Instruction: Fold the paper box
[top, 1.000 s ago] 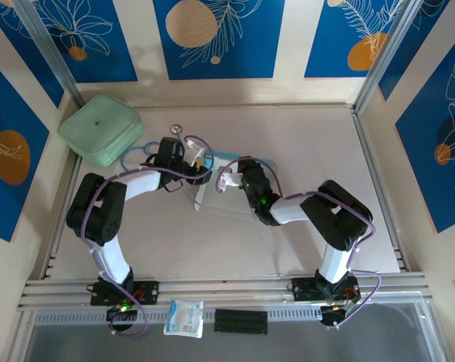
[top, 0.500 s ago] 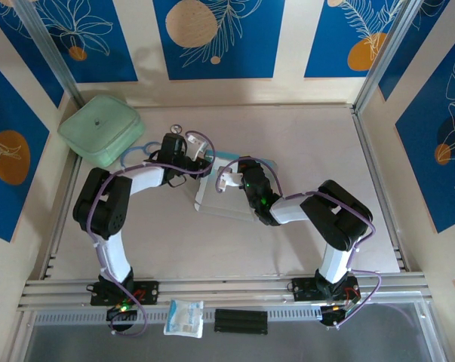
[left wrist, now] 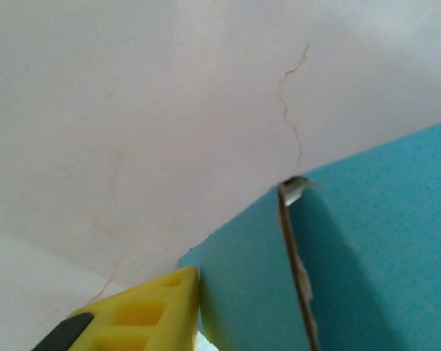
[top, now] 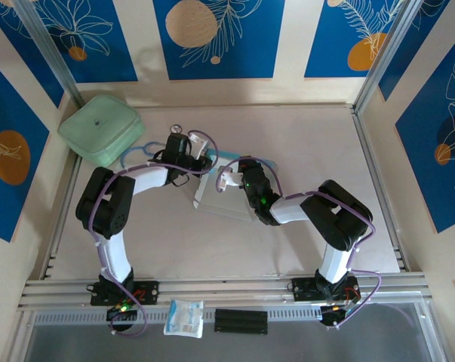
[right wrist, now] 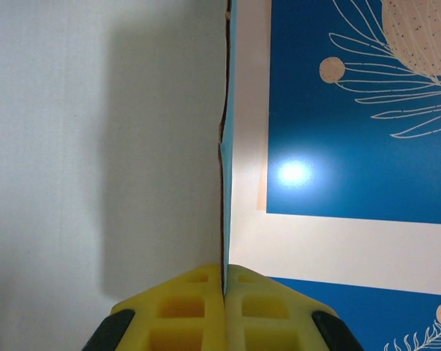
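The paper box point(top: 216, 197) lies half-folded at mid-table, its white side up and a light blue edge at the far side. My right gripper point(right wrist: 224, 272) is shut on a thin upright panel of the box point(right wrist: 118, 146), white to its left and blue along the edge. From above, the right gripper point(top: 225, 181) sits over the box's middle. My left gripper point(top: 205, 160) is at the box's far-left corner. One yellow finger point(left wrist: 143, 311) touches a light blue flap point(left wrist: 337, 256) with a torn edge. The flap hides the other finger.
A pale green rounded case point(top: 101, 129) sits at the back left, with a light blue loop point(top: 136, 155) beside it. A small clear-white packet point(top: 184, 317) and a black bar point(top: 241, 321) rest on the near rail. Patterned walls close three sides.
My left gripper has shifted toward the far side, onto the box's far-left corner and its jaws have narrowed. The right arm and its grip have not moved.
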Controlling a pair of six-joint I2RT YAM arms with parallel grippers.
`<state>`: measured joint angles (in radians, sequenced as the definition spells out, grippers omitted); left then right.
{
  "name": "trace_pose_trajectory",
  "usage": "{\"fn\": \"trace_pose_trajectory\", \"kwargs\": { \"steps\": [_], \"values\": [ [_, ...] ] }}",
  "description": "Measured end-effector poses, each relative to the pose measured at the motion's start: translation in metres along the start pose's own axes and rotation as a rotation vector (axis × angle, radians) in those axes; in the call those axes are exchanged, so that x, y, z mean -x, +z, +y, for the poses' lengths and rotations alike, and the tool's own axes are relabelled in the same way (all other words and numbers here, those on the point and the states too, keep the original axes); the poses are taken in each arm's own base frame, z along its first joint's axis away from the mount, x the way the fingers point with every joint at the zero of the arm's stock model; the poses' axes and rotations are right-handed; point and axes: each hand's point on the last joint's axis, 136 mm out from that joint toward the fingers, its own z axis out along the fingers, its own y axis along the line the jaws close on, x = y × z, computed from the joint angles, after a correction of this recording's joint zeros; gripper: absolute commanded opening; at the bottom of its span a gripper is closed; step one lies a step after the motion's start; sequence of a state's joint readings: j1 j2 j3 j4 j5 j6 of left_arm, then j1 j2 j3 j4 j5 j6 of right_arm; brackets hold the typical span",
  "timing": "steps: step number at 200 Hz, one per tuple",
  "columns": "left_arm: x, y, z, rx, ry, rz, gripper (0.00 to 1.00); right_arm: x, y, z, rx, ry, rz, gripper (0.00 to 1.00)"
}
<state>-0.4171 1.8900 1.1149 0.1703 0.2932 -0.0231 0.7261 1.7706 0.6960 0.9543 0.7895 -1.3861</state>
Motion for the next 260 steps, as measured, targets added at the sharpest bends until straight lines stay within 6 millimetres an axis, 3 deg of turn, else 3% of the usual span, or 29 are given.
{"fn": "trace_pose_trajectory", "kwargs": {
  "steps": [115, 129, 143, 171, 205, 235, 250, 260],
  "values": [
    [0.017, 0.022, 0.003, 0.166, -0.004, -0.020, 0.07, -0.008, 0.001, 0.000, 0.000, 0.007, 0.045, 0.00],
    [0.019, 0.024, 0.002, 0.189, 0.001, -0.011, 0.08, -0.009, 0.001, 0.000, 0.000, 0.012, 0.049, 0.00],
    [0.021, 0.028, 0.003, 0.210, -0.005, -0.011, 0.16, -0.011, 0.002, -0.001, -0.001, 0.015, 0.056, 0.00],
    [0.015, 0.037, 0.008, 0.227, -0.029, 0.005, 0.18, -0.011, 0.002, -0.001, -0.001, 0.019, 0.057, 0.00],
    [0.013, 0.042, 0.009, 0.227, -0.035, 0.016, 0.00, -0.010, 0.002, -0.001, -0.001, 0.020, 0.052, 0.00],
    [0.013, 0.042, 0.009, 0.227, -0.037, 0.019, 0.00, -0.011, 0.002, -0.001, -0.001, 0.023, 0.053, 0.00],
    [0.013, 0.042, 0.009, 0.227, -0.037, 0.020, 0.18, -0.011, 0.002, -0.001, -0.002, 0.022, 0.054, 0.00],
    [0.013, 0.042, 0.009, 0.230, -0.048, 0.019, 0.24, -0.011, 0.002, -0.001, -0.002, 0.022, 0.053, 0.00]
  ]
}}
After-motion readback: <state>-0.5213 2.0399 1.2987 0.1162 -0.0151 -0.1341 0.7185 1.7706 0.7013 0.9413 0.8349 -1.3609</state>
